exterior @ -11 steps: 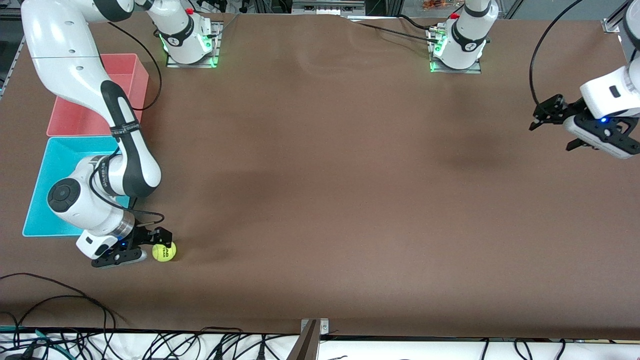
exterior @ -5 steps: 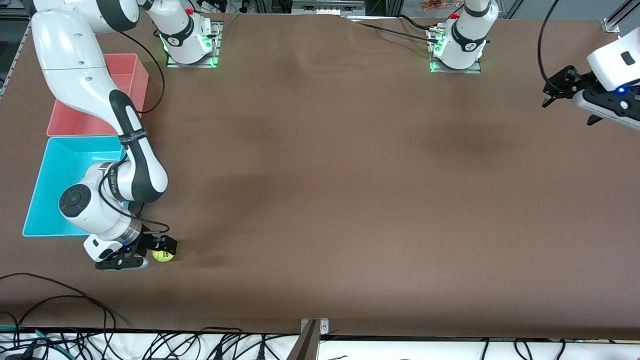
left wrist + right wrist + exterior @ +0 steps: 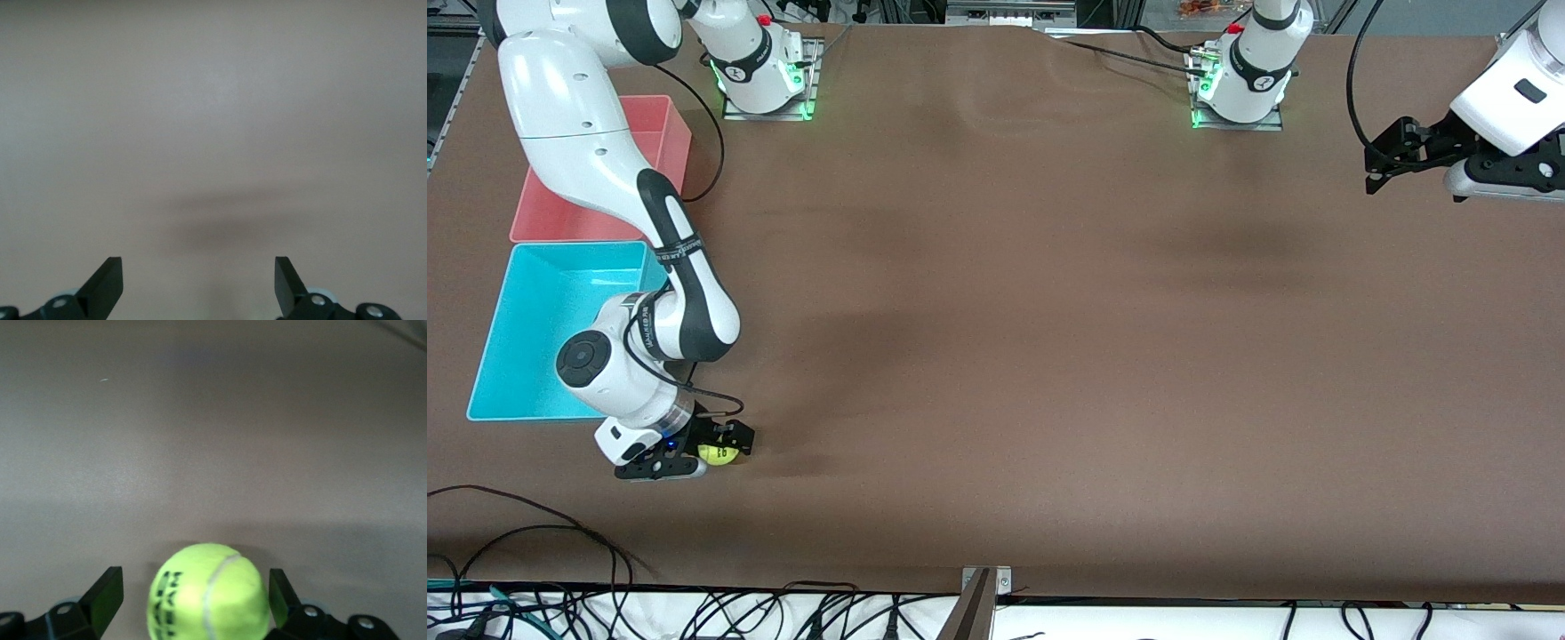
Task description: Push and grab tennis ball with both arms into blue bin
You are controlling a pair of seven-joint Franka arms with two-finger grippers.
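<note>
While right tool (image 3: 725,442) straddles tennis ball (image 3: 719,453), lettering faces front camera.

even, fairly bright overhead light fills the front view. soft, blurred shadows lie on the brown table (image 3: 1049,356) under both arms, with no hard edges and no glare on the cloth. green lamps glow at the two arm bases. the left wrist view looks pale and washed out, with one faint smeared shadow. in the right wrist view the tennis ball (image 3: 208,592) is slightly soft, close to the lens.
</note>
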